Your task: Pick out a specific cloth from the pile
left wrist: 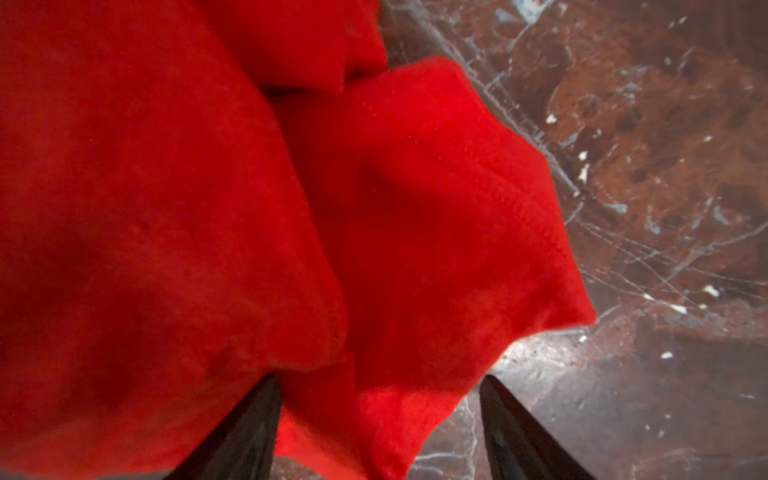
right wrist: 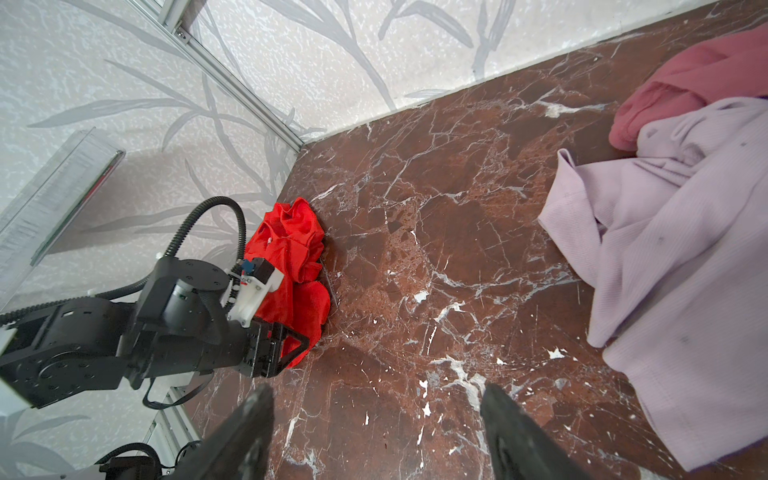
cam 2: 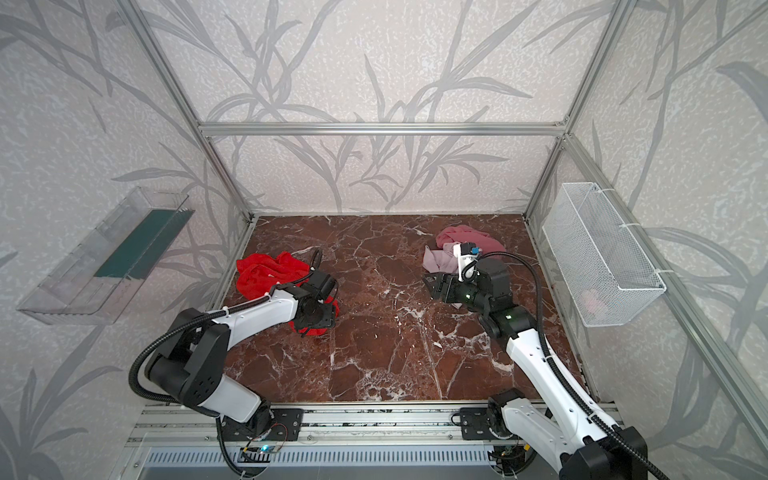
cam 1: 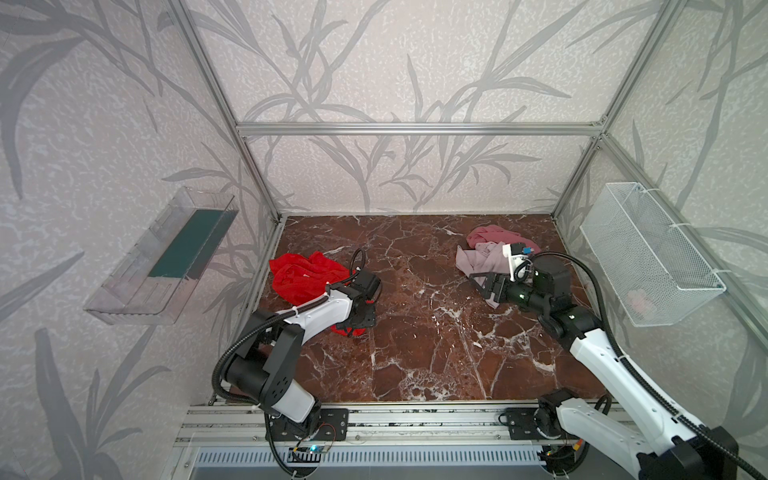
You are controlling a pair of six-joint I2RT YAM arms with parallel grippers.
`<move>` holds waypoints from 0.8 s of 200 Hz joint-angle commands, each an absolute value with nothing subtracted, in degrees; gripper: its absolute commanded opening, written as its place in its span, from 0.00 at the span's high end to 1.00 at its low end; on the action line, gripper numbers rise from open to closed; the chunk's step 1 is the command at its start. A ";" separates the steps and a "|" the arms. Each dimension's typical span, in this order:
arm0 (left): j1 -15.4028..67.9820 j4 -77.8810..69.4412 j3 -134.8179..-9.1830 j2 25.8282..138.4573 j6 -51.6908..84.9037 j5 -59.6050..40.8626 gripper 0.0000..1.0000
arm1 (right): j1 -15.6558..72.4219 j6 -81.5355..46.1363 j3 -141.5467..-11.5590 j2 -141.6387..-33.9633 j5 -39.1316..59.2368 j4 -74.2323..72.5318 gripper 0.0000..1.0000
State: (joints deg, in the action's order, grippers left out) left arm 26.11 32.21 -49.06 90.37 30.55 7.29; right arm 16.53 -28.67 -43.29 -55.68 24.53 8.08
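The bright red cloth (cam 1: 299,272) (cam 2: 266,270) lies crumpled at the left of the marble floor, apart from the pile. My left gripper (cam 1: 358,324) (left wrist: 379,386) is down on its near edge, open, with a red fold (left wrist: 374,415) lying between the spread fingers. What is left of the pile is a dusty rose-pink cloth (cam 1: 490,235) (right wrist: 685,83) and a pale lilac-pink cloth (cam 1: 478,257) (right wrist: 665,249) at the back right. My right gripper (cam 1: 482,286) (right wrist: 376,395) hovers open beside the lilac cloth, over bare floor, holding nothing.
A clear plastic shelf (cam 1: 162,257) hangs on the left wall. On the right wall a white mesh basket (cam 1: 648,253) holds something pink (cam 1: 640,299). Aluminium frame posts stand at the corners, and a rail (cam 1: 415,411) runs along the front edge.
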 commanded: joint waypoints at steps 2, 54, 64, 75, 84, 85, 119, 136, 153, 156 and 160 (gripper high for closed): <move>26.11 30.21 -49.51 92.43 30.55 7.08 0.27 | 16.35 -28.21 -43.87 -54.35 24.87 8.59 0.22; 26.15 28.70 -49.97 97.23 30.04 6.48 0.53 | 16.35 -28.22 -44.13 -53.44 23.91 9.40 0.22; 26.15 28.59 -50.00 97.60 29.97 6.70 0.69 | 16.34 -28.21 -44.17 -53.31 23.91 9.45 0.22; 26.17 28.59 -50.01 97.73 29.89 6.36 0.86 | 16.35 -28.21 -44.20 -53.22 23.76 9.56 0.22; 26.22 28.49 -50.23 97.48 29.81 5.78 1.00 | 16.35 -28.25 -44.32 -53.17 23.65 9.64 0.22; 26.16 28.48 -50.25 97.48 29.85 5.75 1.00 | 16.35 -28.23 -44.31 -53.17 23.65 9.61 0.22; 26.75 29.73 -52.20 94.87 29.67 3.83 1.00 | 16.35 -28.37 -44.38 -53.00 23.56 9.71 0.22; 27.98 31.87 -54.63 92.75 29.28 3.07 1.00 | 16.34 -28.28 -44.38 -52.91 23.47 9.84 0.22; 29.51 34.07 -57.98 90.65 29.10 1.61 1.00 | 16.35 -28.30 -44.42 -52.68 23.31 9.84 0.22; 29.73 34.56 -58.62 90.31 29.02 1.37 1.00 | 16.36 -28.30 -44.39 -52.75 23.33 9.84 0.22; 30.07 35.10 -59.50 89.78 29.02 0.97 1.00 | 16.35 -28.34 -44.39 -52.78 23.34 9.84 0.22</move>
